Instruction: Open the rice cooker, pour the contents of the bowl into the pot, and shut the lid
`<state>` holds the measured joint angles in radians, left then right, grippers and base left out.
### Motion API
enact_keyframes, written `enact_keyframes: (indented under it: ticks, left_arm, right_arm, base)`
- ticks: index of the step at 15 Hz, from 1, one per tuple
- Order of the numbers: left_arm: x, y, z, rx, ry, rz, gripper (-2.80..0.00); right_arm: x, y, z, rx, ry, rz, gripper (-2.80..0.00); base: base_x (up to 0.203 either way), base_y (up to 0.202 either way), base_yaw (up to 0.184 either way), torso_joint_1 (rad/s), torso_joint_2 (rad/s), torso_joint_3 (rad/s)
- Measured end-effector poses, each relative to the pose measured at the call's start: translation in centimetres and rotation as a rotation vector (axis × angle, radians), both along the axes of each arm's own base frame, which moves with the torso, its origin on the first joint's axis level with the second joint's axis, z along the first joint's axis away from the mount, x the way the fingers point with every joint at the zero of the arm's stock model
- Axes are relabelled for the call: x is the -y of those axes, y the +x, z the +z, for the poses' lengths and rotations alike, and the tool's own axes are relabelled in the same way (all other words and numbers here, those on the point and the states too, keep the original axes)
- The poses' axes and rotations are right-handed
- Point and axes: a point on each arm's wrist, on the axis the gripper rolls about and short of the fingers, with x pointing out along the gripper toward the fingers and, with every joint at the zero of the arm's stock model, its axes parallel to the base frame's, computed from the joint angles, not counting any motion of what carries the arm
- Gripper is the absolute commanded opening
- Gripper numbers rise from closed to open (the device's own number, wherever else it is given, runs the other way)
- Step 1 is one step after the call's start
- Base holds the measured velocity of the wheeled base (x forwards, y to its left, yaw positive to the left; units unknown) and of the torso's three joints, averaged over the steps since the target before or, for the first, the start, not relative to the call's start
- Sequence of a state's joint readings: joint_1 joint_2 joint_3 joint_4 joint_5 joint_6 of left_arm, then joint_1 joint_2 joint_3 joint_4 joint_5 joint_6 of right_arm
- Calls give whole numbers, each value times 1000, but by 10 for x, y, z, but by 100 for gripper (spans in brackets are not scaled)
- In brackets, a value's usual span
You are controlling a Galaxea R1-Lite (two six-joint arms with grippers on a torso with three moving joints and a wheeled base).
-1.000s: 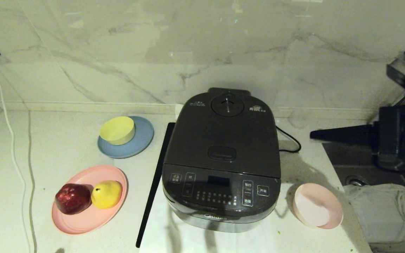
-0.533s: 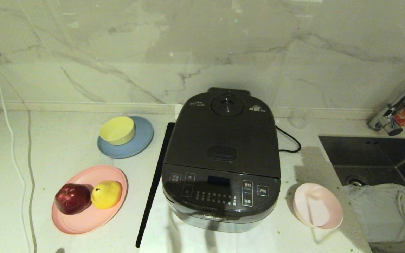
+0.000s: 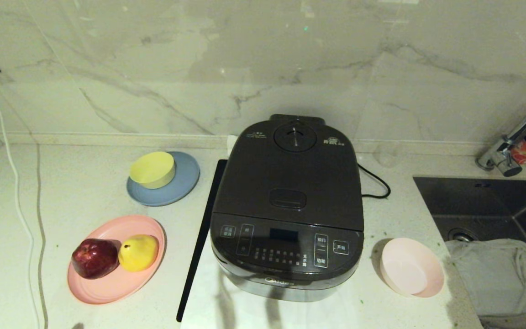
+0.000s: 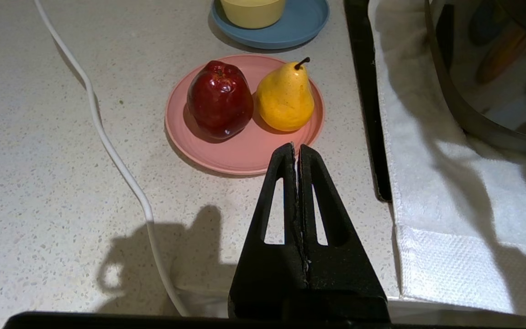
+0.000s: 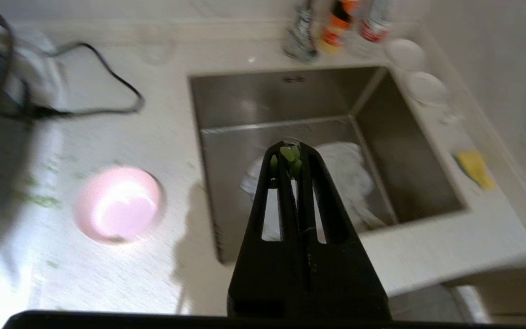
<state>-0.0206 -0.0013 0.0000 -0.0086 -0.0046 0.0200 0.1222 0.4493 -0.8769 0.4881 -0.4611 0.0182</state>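
Jaws on both grippers are pressing fully together: the right gripper is hanging high over the sink with nothing gripped between its fingers, though a few green bits are sticking around the tips, and the left gripper is hovering low over the worktop, clamping nothing. Seen from the head camera, neither arm is showing. Sitting at the centre of that view is the rice cooker, its lid lying flat and closed, so the pot is staying hidden. At about four o'clock from the cooker, the bowl is resting upright on the worktop, its inside looking bare. In the right wrist view the bowl is lying well apart from the shut jaws, at roughly eight o'clock from them, with loose green specks scattered on the worktop beside it. Ahead of the left jaws, at about eleven o'clock and near them, a pink plate is carrying a red apple and a yellow pear.
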Motion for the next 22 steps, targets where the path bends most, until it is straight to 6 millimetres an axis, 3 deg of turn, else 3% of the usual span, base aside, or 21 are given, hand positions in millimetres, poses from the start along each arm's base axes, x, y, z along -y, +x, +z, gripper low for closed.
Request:
enact_keyframes:
  ticks: [2,4,9,12,14,19,22]
  left_arm:
    - [0,0,0,0,-1,0,-280]
    - [0,0,0,0,0,0,-280]
    - [0,0,0,0,0,0,-280]
    - [0,0,0,0,0,0,-280]
    - [0,0,0,0,0,0,-280]
    - [0,0,0,0,0,1,-280]
    - [0,0,0,0,0,0,-280]
  right_arm:
    - [0,-10,-25,18,29,-49,-280]
    - [1,-15,-35,88,115,-92,-280]
    - [-6,-25,-59,68,19,-164,-280]
    - [-7,-33,-85,79,-11,-81,-280]
    - [-9,-27,-110,68,-56,15,-280]
    - [-10,10,-164,90,-187,107,-280]
    - [-13,15,-176,120,-132,232,-280]
  base:
    - [0,0,0,0,0,0]
    - [0,0,0,0,0,0]
    - [0,0,0,0,0,0]
    - [0,0,0,0,0,0]
    - [0,0,0,0,0,0]
    - [0,0,0,0,0,0]
    - [0,0,0,0,0,0]
